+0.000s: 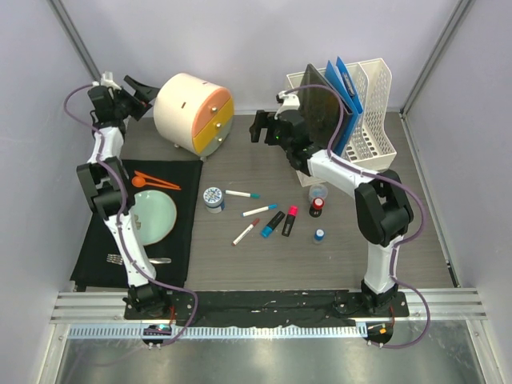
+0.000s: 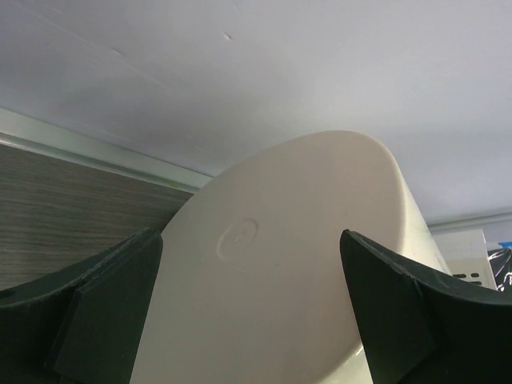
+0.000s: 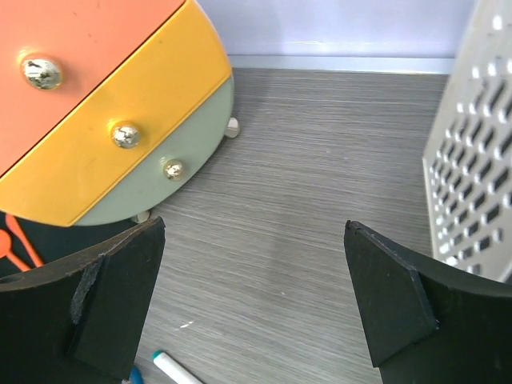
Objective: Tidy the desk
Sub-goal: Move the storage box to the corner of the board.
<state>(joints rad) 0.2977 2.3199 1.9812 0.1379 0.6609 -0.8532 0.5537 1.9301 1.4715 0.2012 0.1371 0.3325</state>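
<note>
Both grippers stand wide and empty: the left gripper faces the cream wall of the round drawer unit near the far left corner of the desk, while the right gripper hovers between that unit and the white file rack at the far edge. Sorting seems barely begun; next, I judge, comes an approach to the drawer unit from both sides. No writing is legible.

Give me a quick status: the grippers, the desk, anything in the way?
Left gripper open at the round drawer box. Right gripper open, empty, over the desk. Markers and small bottles lie loose. White file rack close beside right gripper.
</note>
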